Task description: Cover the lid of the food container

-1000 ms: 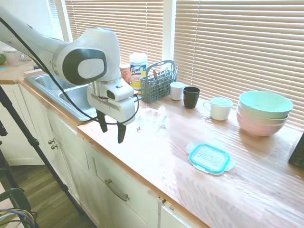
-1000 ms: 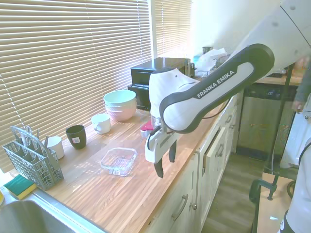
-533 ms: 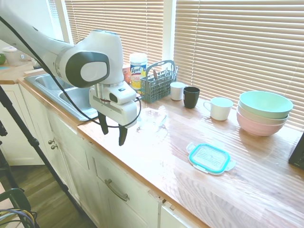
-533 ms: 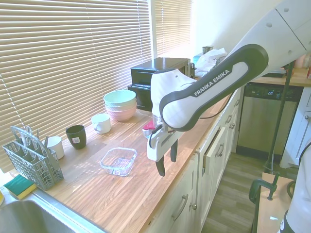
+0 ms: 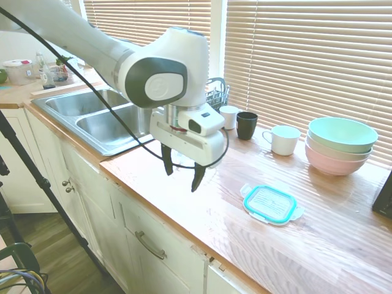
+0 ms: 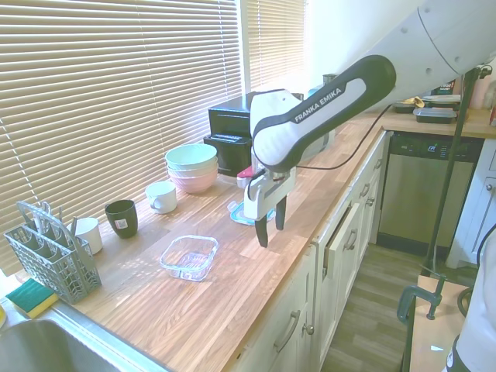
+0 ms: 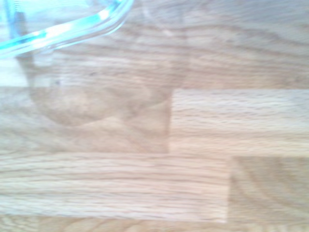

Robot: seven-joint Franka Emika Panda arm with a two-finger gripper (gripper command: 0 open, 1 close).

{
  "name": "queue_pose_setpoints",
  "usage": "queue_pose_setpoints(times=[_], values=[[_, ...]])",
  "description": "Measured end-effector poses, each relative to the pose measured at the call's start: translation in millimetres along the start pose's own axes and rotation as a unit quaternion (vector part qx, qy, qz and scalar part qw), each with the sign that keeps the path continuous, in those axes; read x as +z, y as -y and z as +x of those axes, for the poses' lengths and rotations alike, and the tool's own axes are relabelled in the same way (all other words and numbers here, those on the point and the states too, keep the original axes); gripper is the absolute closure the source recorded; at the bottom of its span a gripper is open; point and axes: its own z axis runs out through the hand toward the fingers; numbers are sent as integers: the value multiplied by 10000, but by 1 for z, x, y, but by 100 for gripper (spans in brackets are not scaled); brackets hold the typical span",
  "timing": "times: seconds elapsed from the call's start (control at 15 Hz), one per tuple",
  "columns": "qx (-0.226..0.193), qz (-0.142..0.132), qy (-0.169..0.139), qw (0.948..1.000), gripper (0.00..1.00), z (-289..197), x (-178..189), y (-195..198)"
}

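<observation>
Gripper (image 5: pixel 181 173) above wooden counter (image 5: pixel 202 202), fingers apart, holding nothing. Lid (image 5: pixel 269 204) flat on counter, near gripper, toward stacked bowls (image 5: pixel 340 146). Food container (image 6: pixel 189 257) uncovered on counter, near cutlery basket (image 6: pixel 51 260), apart from lid.

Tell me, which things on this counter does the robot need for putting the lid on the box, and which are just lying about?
Needed:
- the lid, teal-rimmed, flat on the counter
- the food container, clear and empty
- the claw, open, holding nothing

Just lying about:
- stacked mint and pink bowls
- white mug
- dark cup
- cutlery basket
- sponge
</observation>
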Motion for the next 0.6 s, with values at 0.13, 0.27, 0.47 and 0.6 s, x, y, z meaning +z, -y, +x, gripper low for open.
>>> queue_pose_setpoints(times=[0.13, 0.27, 0.47, 0.6], values=[[32, -27, -22, 10000, 0, 30, -8, -11], [42, -97, -21, 9999, 0, 56, -8, -15], [116, -180, -23, 9998, 0, 93, -5, -20], [193, -228, -29, 9996, 0, 122, -3, -28]])
